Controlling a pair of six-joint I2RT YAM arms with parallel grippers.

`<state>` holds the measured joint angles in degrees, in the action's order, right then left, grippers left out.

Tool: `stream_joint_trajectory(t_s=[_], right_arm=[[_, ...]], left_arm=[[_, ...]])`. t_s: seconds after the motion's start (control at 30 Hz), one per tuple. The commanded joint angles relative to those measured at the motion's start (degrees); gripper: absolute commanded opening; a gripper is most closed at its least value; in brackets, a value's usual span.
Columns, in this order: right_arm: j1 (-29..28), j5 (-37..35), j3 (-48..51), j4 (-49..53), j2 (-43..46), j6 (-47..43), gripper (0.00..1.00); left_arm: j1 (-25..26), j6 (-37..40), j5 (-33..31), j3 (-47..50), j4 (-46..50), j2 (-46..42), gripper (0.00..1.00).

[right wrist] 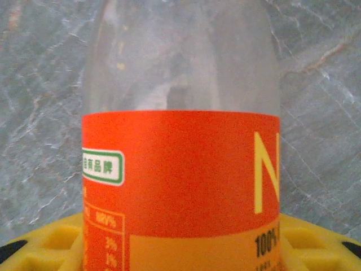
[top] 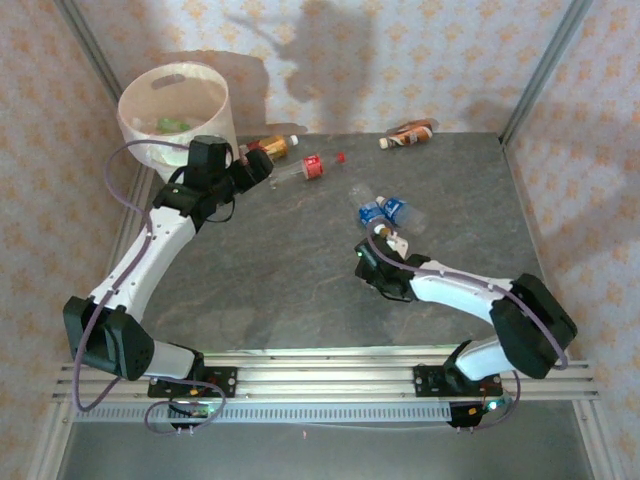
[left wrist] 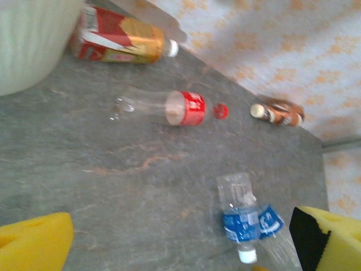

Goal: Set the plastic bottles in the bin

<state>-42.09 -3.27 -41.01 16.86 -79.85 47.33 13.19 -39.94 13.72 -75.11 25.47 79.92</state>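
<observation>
In the right wrist view a clear bottle with an orange label (right wrist: 180,169) sits between the yellow pads (right wrist: 316,243) of my right gripper (right wrist: 180,248), which is shut on it low over the table. From above, that gripper (top: 383,245) is just in front of two blue-labelled bottles (top: 385,210). My left gripper (top: 258,165) hovers open beside the bin (top: 128,110), with nothing between its fingers (left wrist: 34,243). A red-labelled clear bottle (left wrist: 169,107), an orange-and-red one (left wrist: 121,42) and a brown one (left wrist: 279,112) lie on the table. The blue-labelled pair (left wrist: 242,217) lies nearer.
The off-white bin (left wrist: 28,45) stands at the table's far left corner with something green (top: 172,125) inside. The brown bottle (top: 410,133) lies against the back wall. Metal posts rise at both far corners. The dark stone tabletop (top: 300,280) stretches between the arms.
</observation>
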Motion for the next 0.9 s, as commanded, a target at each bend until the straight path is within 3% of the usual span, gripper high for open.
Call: stream_joint_trajectory(t_s=[0.0, 0.3, 0.47, 0.7, 0.87], right_arm=[[-0.4, -0.1, 0.0, -1.0, 2.6, -5.8, 0.39], [-0.2, 6.3, -4.0, -6.4, 8.5, -19.7, 0.35], [3.0, 16.7, -6.0, -9.1, 9.5, -25.7, 0.32], [5.4, 28.5, -9.9, -10.7, 8.9, -31.6, 0.32], [5.3, 33.3, -10.5, -14.6, 8.2, -32.5, 0.32]], left_arm=[[2.0, 3.5, 6.0, -1.0, -1.6, 0.8, 1.0], [4.1, 8.4, 19.9, 2.9, -4.9, -0.4, 1.0], [4.5, 9.0, 32.2, 5.6, -8.8, -1.3, 1.0], [8.9, 10.7, 33.5, 6.7, -12.1, 0.2, 1.0], [12.7, 6.0, 31.9, 5.5, -17.6, 4.8, 1.0]])
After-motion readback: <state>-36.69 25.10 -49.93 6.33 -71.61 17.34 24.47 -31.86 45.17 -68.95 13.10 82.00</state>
